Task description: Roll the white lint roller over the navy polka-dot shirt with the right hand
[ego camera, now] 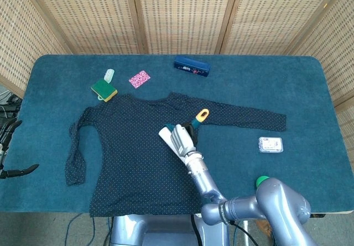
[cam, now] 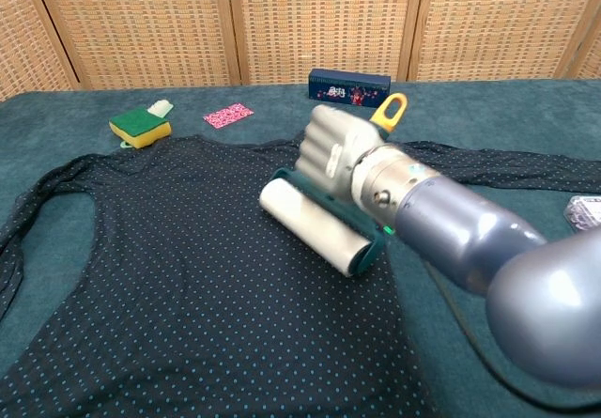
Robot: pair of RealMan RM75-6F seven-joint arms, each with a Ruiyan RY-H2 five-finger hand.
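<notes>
The navy polka-dot shirt [ego camera: 138, 146] [cam: 169, 277] lies flat on the teal table. My right hand [ego camera: 182, 137] [cam: 335, 150] grips the handle of the white lint roller [ego camera: 167, 137] [cam: 313, 225], whose roll rests on the shirt near its right side. The handle's yellow loop end [ego camera: 203, 114] [cam: 390, 111] sticks out past the hand. In the head view a dark part of the left arm [ego camera: 16, 172] shows at the far left edge; the left hand's open fingers are in sight.
A green-and-yellow sponge [ego camera: 104, 89] [cam: 140, 126], a pink patterned card [ego camera: 139, 78] [cam: 228, 115] and a dark blue box [ego camera: 191, 66] [cam: 348, 87] lie beyond the shirt. A small clear packet [ego camera: 270, 144] [cam: 585, 214] sits on the near side of the right sleeve.
</notes>
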